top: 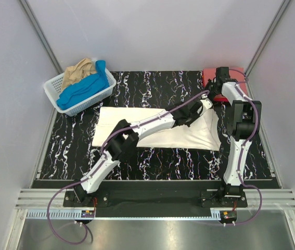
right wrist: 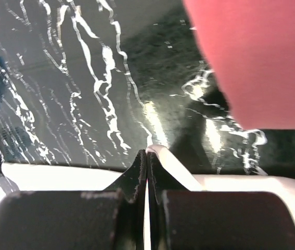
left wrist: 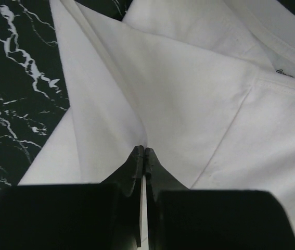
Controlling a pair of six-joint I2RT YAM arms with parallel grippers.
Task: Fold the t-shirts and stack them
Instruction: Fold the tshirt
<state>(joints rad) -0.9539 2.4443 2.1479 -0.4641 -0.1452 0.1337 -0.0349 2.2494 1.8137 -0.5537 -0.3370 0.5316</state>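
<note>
Since both end effectors are pinched on cloth, step in hand: a fold of the white t-shirt (top: 117,119), judged to begin at its right-hand end; the pinched cloth is lifted only a little so far.
Left end effector (left wrist: 145,152): fingers pressed together on a raised ridge of the white cloth, on the shirt body near the collar seam.
Right end effector (right wrist: 146,154): fingers pressed together, nipping the far edge of the same shirt where it meets the bare counter (right wrist: 85,94).
How to do it well: raise both pinches together and level, so the cloth between them stays taut but not stretched. Carry that end over toward the shirt's other end in a low arc, and lay edge on edge before letting go.
Watch for: a slip, as each pinch seems to hold only a little cloth. The left arm also lies across the shirt in the top view and could drag the lower layer.
White t-shirt relative to the end effectors: spread flat across the middle of the counter, touching both sets of fingertips, with most of it reaching away to their left.
Red t-shirt (top: 208,77): a compact shape at the far right corner, near the right end effector but apart from it, not held.
Blue t-shirt (top: 85,88) and tan t-shirt (top: 79,70): in the basket (top: 85,108) at the far left, well apart from both.
</note>
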